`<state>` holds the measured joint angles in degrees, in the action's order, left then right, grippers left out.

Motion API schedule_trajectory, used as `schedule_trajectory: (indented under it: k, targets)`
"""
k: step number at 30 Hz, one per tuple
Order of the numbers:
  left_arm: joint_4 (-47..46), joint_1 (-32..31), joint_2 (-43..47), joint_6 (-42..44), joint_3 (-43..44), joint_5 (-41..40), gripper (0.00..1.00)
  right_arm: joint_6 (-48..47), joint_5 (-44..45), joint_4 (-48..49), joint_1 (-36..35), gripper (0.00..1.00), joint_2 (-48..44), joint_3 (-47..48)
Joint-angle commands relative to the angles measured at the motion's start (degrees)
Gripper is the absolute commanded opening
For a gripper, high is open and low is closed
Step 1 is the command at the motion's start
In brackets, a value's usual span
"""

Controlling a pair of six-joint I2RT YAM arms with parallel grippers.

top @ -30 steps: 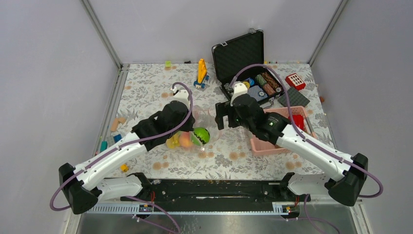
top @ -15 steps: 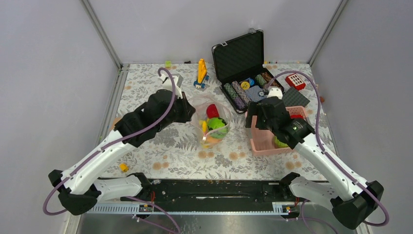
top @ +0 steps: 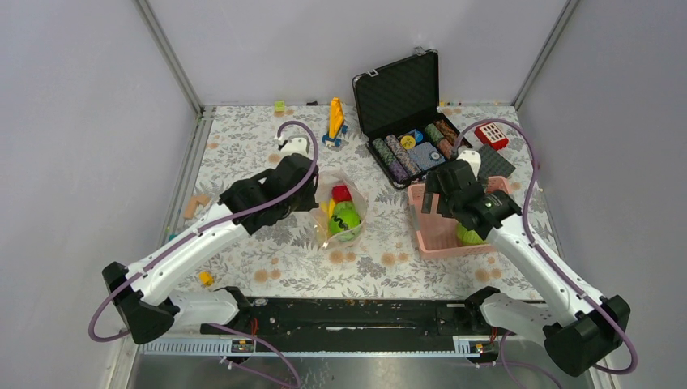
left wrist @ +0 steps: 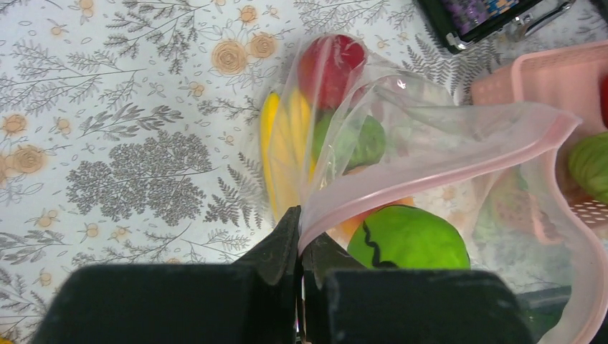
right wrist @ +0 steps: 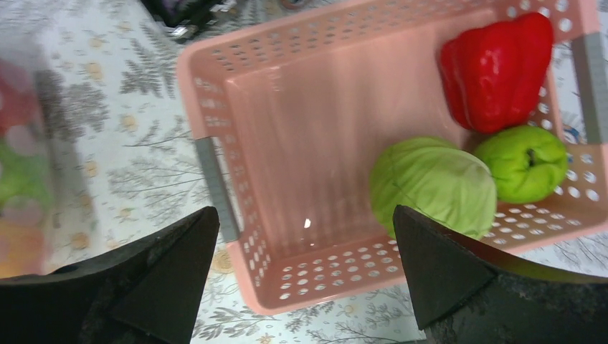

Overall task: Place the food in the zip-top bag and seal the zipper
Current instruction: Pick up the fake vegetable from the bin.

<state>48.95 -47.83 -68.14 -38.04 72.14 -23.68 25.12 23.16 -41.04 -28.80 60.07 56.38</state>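
The clear zip-top bag [top: 344, 212] lies mid-table with yellow bananas [left wrist: 283, 143], a red piece [left wrist: 331, 61] and green pieces [left wrist: 409, 240] inside. My left gripper [left wrist: 301, 236] is shut on the bag's pink zipper strip [left wrist: 430, 168] and holds the mouth up; it also shows in the top view [top: 314, 193]. My right gripper [right wrist: 305, 236] is open and empty above the pink basket [right wrist: 287, 129], which holds a red pepper [right wrist: 498, 72], a pale-green cabbage [right wrist: 434, 186] and a green piece [right wrist: 527, 165]. In the top view the right gripper [top: 441, 203] hangs over the basket's left part.
An open black case [top: 405, 121] with poker chips stands behind the bag and basket. Building blocks lie at the back [top: 335, 120], by the case [top: 491, 134] and along the left edge [top: 194, 204]. The basket [top: 441, 235] sits right of the bag.
The right arm swung away from the bag to over the basket and stayed open. The left arm lifted, then lowered the bag; the food now sits inside it.
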Motion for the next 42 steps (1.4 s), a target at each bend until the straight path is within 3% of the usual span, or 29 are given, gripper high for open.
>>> schedule_trajectory:
  k: [1,8,21,42]
  targets:
    - [0.75,0.32,0.57,0.16,0.32,-4.06,0.00,2.53,6.84,-4.87,1.83,1.00,2.33,2.29]
    - [-0.08,0.36,0.86,2.25,0.14,-4.55,0.00,6.97,5.07,-7.64,7.62,1.00,3.71,0.07]
    - [-2.71,0.29,2.82,4.32,0.77,-2.23,0.00,6.63,3.06,-7.83,14.79,1.00,9.62,-4.31]
    - [-6.09,0.35,3.26,5.05,1.41,-0.62,0.00,6.94,-0.39,-2.60,18.60,0.98,20.03,-6.02]
